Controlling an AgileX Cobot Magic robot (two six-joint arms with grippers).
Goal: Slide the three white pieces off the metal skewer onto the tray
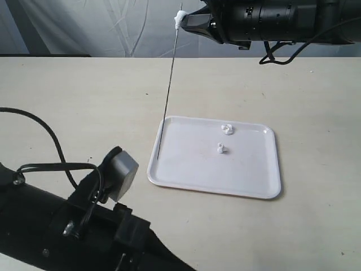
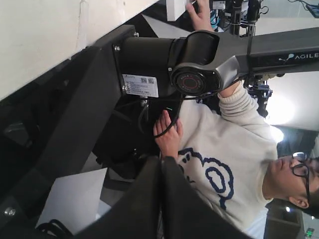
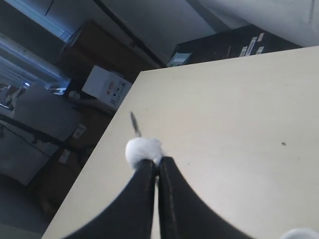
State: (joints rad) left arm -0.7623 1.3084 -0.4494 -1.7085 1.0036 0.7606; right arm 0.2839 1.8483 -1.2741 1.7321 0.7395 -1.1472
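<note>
Surface: pale beige tabletop (image 1: 73, 96), white sheeting behind.
Receptacle: tray (image 1: 225, 175) lies flat, right of centre.
Rod: metal skewer (image 1: 168, 96) hangs near upright, lower tip in the air, seen against the tray's left part.
Loose: first white piece (image 1: 228, 129) near the tray's far rim; second white piece (image 1: 220, 148) nearer the middle, apart.
Skewered: third white piece (image 1: 179, 18) at the skewer's top, touching the right gripper (image 1: 185, 21).
Right claw: jaws closed, seemingly pinching the skewer beside that piece.
Left claw: left gripper (image 2: 160, 167) closed, empty.
Writing: "AGILE" on an arm casing (image 2: 299, 57); white code label (image 2: 140, 85), print too small to read.
</note>
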